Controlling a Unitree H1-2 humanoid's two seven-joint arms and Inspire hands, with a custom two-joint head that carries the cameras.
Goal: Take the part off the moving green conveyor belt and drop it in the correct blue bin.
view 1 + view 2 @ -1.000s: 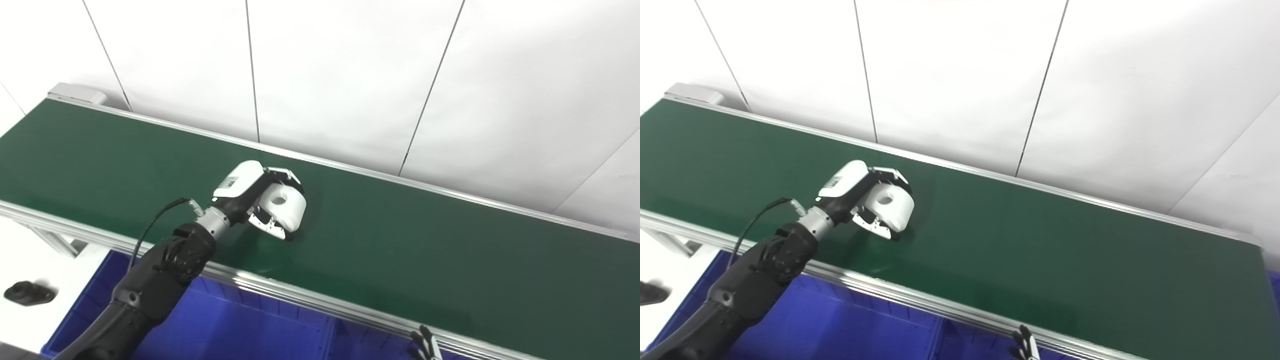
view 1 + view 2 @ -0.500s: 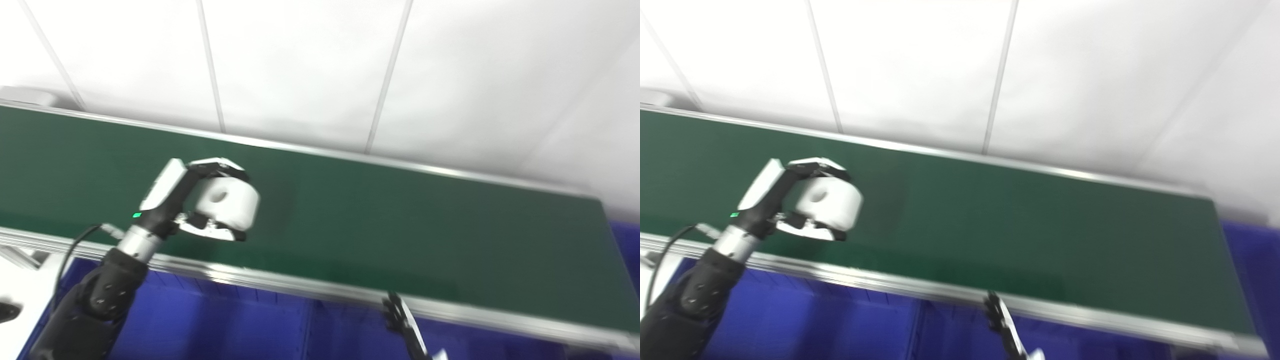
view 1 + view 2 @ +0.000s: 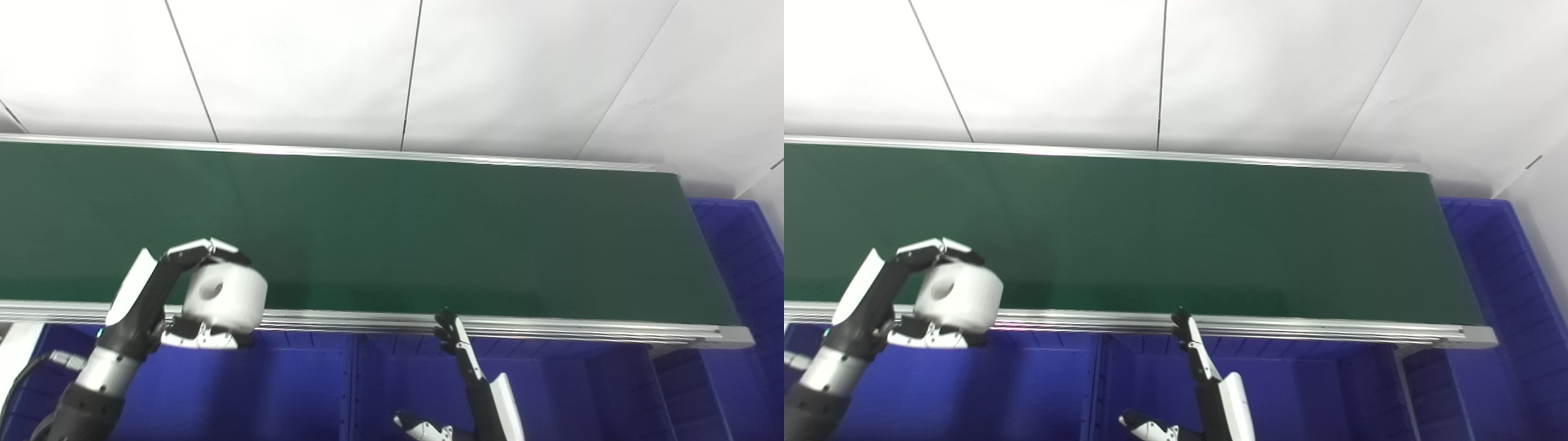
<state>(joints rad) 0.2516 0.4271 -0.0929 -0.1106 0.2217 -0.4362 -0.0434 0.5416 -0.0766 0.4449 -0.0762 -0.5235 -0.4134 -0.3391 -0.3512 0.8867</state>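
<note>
White part (image 3: 225, 297), a short fat cylinder with a round hole in its facing end, is held up off the conveyor belt (image 3: 392, 233), right at the belt's near edge, toward the belt's left end. It overlaps the belt's near metal rail (image 3: 551, 327) and sits above the blue bin (image 3: 294, 392) below that rail. No label, brand or writing readable on the part.

Left hand (image 3: 177, 294) is closed around the part: fingers (image 3: 196, 250) curl over its top, thumb (image 3: 199, 340) presses in from underneath. White back plate of the hand faces left, silver wrist and black forearm run down to the bottom left corner. A tiny green light shows near the wrist, too small to read.

Right hand (image 3: 462, 373) is mostly below the belt's near rail, about mid-length of the belt, in front of the blue bin. Fingers are straight and point up toward the rail, thumb sticks out to the left, low down; spread apart and holding nothing. Fingertips overlap the rail, not clearly touching.

Belt is dark green, bare on top, with silver rails along both long sides. A vertical divider (image 3: 350, 386) splits the bin space under the belt, between the two hands. Another blue bin (image 3: 744, 245) sits past the belt's right end. White panelled wall (image 3: 392, 67) behind the belt, no writing seen.
</note>
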